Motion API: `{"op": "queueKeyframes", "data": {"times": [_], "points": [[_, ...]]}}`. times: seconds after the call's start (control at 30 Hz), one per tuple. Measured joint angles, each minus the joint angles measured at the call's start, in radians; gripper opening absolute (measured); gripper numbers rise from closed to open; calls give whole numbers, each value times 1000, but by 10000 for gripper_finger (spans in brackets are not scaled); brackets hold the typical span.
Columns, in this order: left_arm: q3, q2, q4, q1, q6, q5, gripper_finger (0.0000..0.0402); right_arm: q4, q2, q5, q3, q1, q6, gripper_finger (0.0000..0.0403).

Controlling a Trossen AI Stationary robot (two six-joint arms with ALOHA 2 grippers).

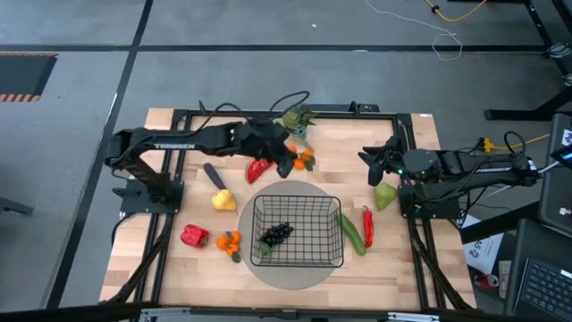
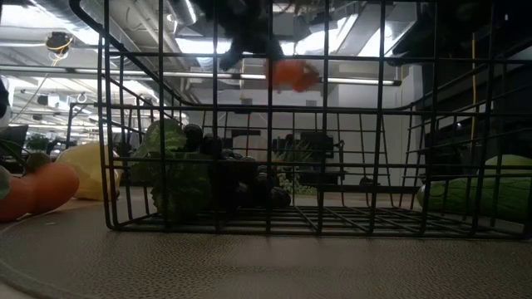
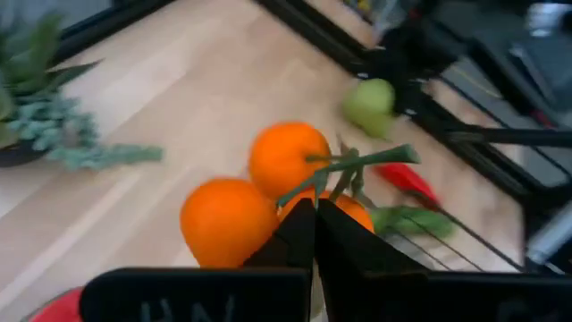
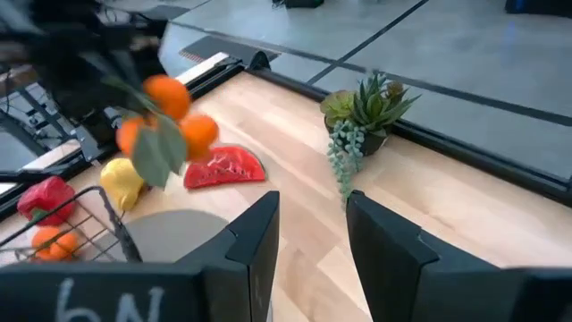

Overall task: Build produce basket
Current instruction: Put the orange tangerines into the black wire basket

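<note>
Between the closed fingers of the left gripper [image 3: 315,234] hangs a cluster of oranges [image 3: 268,183], lifted above bare wood just beyond the basket's [image 1: 298,232] far rim. Left of it lies the watermelon slice [image 1: 258,169]. Well apart, the right gripper [image 4: 308,233] waits, open, near the pear [image 1: 385,196].

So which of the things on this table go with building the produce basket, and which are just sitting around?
Part of the job:
basket
grapes, already in it
orange cluster, held by the left gripper
second orange cluster
red pepper
watermelon slice
yellow fruit
eggplant
cucumber
chili
pear

Just lying about:
potted plant
grey round mat
</note>
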Motion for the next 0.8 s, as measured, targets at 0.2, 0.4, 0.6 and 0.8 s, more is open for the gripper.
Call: {"op": "queueKeyframes", "data": {"times": [0.2,0.4,0.6,0.8], "points": [[0,-13,116,-83,21,88,0,-5,0,-16,0,0,-1,134],[0,-15,136,-134,61,134,0,-6,0,-16,0,0,4,134],[0,-14,130,-139,109,292,0,-6,0,-16,0,0,5,134],[0,-14,74,-148,190,410,0,5,0,-16,0,0,6,134]]}}
